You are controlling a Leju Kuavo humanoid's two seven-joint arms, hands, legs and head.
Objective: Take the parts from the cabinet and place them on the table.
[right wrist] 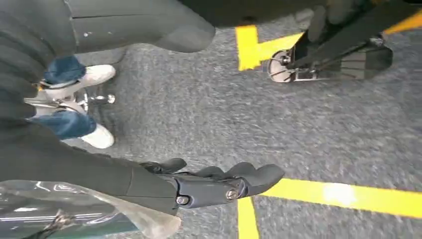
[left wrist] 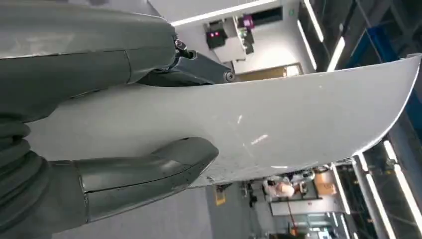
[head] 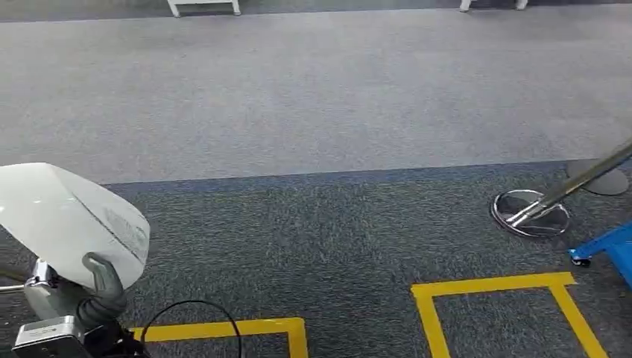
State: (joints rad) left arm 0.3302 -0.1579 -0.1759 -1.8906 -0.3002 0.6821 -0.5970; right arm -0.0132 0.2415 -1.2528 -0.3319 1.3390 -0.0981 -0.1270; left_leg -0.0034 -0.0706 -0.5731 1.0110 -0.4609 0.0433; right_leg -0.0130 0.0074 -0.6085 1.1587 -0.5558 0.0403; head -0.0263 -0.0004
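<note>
The left hand (head: 93,287) is gripping a white part (head: 67,220) low at the robot's left side, holding it up over the dark carpet (head: 328,239). The part is looking like a smooth, glossy, curved panel with one rounded corner and a fine seam line running across its face; in the left wrist view the same white part (left wrist: 298,119) is showing a few small scuffs, and the left hand (left wrist: 149,124) is clamping its near edge, the thick thumb (left wrist: 164,164) pressing on one face and the darker fingers (left wrist: 199,69) lying over the other. The right hand (right wrist: 214,184) is hanging over the dark carpet with its fingers held straight and close together, holding nothing. Yellow tape lines (head: 492,287) are marking out boxes on the floor just ahead of the robot. To the right, a chrome post (head: 574,186) is leaning over its round base (head: 531,212), and a blue frame (head: 607,250) is sitting at the edge beside it. Beyond the dark carpet a lighter grey carpet (head: 298,89) is stretching away, with white furniture legs (head: 205,7) standing at its far side. No container is showing in these views.
</note>
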